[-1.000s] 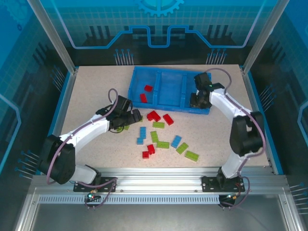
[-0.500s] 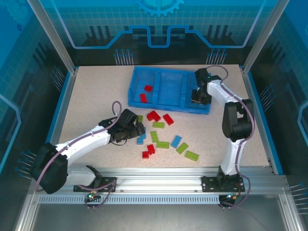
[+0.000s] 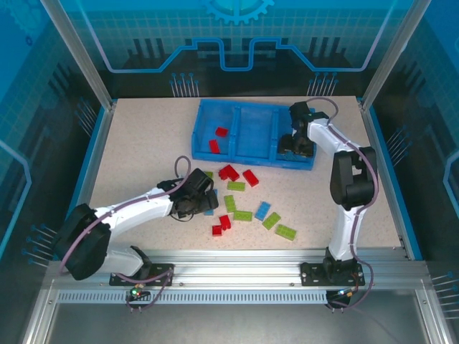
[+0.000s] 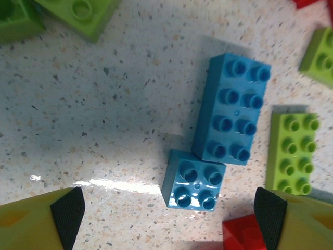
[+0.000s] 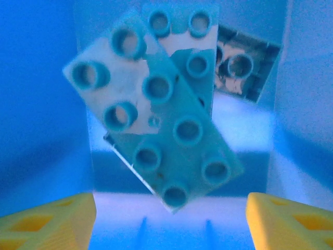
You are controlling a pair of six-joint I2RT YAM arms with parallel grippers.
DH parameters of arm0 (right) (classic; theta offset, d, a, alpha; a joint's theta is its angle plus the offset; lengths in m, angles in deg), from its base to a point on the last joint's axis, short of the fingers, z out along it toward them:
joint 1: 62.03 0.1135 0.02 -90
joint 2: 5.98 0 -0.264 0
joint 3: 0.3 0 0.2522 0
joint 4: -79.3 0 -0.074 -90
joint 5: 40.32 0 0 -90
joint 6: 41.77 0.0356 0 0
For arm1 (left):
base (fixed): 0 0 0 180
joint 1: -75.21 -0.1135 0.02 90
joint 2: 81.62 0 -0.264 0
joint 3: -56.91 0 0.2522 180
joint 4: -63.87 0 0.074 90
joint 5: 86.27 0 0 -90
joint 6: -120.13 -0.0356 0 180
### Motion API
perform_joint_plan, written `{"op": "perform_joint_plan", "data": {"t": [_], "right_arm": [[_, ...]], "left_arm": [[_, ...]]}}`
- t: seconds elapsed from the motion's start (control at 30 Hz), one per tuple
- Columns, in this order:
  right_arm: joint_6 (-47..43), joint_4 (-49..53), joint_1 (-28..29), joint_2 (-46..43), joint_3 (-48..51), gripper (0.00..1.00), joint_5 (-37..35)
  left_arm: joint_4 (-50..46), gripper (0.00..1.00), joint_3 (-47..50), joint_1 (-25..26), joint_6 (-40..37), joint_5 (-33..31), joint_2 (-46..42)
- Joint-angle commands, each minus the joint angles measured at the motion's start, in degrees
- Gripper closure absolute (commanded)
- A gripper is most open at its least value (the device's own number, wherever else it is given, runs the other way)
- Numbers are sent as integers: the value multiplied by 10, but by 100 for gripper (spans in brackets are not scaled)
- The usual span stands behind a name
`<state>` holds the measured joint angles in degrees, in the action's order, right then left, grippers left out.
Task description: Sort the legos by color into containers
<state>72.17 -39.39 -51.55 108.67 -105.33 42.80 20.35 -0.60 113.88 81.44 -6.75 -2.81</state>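
Claw [image 4: 169, 215] wide; square blue brick [image 4: 193, 179] touches long blue brick [image 4: 231, 109]

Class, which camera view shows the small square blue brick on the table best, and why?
Left wrist: the square brick sits near centre, its four studs plain, touching a longer blue brick. The top view gives just a blue speck by the left tool, studs unreadable. The right wrist looks into the tray.
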Motion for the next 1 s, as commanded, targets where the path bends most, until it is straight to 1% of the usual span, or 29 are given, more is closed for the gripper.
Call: {"op": "perform_joint_plan", "data": {"t": [0.0, 0.1, 0.2, 0.4, 0.53, 0.67, 0.77, 0.97], "right_arm": [[11, 5, -1, -51, 27, 22, 3], [12, -3, 0, -72, 48, 22, 12], [13, -4, 4, -87, 62, 22, 11], [22, -17, 7, -118, 96, 22, 16], [26, -25, 7, -147, 117, 22, 21], [24, -26, 7, -173, 134, 21, 21], [22, -21, 5, -190, 143, 20, 14], [22, -19, -9, -214, 155, 20, 10]], "left_arm": [[-4, 12, -16, 11, 2, 10, 18], [14, 11, -20, 12, -3, 6, 30], [14, 11, -47, 13, -23, -9, 47], [0, 12, -121, 11, -74, -20, 121], [3, 16, -151, 7, -89, -16, 165], [16, 23, -163, -9, -93, 2, 194], [21, 27, -167, -21, -99, 11, 209], [21, 42, -173, -28, -111, 23, 231]]}}
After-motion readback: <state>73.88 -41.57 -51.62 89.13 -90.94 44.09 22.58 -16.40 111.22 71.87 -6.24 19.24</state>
